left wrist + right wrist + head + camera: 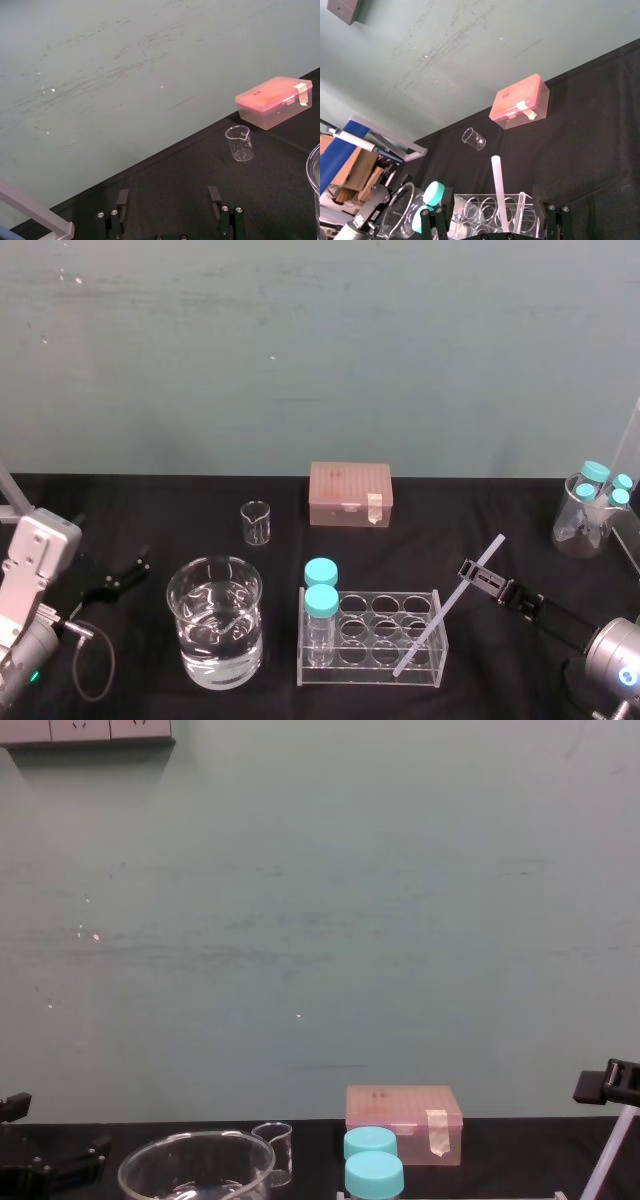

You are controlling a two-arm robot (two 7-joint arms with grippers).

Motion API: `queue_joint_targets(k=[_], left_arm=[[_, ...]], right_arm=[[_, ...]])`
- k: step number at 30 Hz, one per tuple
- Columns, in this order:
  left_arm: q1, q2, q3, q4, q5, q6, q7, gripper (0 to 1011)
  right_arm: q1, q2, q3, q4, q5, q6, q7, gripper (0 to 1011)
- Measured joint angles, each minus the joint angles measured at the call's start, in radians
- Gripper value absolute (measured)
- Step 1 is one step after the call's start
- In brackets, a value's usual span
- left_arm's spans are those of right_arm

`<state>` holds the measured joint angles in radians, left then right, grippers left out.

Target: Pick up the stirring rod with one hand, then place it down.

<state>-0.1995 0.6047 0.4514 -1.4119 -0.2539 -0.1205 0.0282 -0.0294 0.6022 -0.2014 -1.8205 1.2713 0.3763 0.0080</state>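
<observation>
- The right gripper (476, 576), lower right in the head view, straddles the rod (440, 615). Its fingers (433, 220) are wide, one on each side, not touching.
- The rod leans tilted, lower end at the rack (420, 660), lower centre-right.
- Looks like the grasp step: next, close on the rod, then lift it clear of the rack.
- The left gripper (125, 575) sits parked lower left over the counter (150, 510), fingers wide.
</observation>
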Motion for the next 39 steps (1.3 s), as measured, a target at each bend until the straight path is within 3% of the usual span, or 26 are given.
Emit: queue_joint_targets(k=[11,15,30,31,39], left_arm=[[0.000,0.000,0.000,0.000,0.000,0.000,0.000,1005],[0.000,0.000,0.000,0.000,0.000,0.000,0.000,1005],[0.000,0.000,0.000,0.000,0.000,0.000,0.000,1005],[0.000,0.000,0.000,0.000,0.000,0.000,0.000,1005],[0.000,0.000,0.000,0.000,0.000,0.000,0.000,1005]], right_arm=[[0.001,0.005,-0.005,0.000,0.009,-0.005,0.000,1000],[0.000,0.005,-0.004,0.000,0.008,-0.005,0.000,932],[0.000,0.004,-0.003,0.000,0.006,-0.005,0.000,511],[0.000,0.004,-0.003,0.000,0.005,-0.005,0.000,427],[0.000,0.004,-0.003,0.000,0.005,-0.004,0.000,190]])
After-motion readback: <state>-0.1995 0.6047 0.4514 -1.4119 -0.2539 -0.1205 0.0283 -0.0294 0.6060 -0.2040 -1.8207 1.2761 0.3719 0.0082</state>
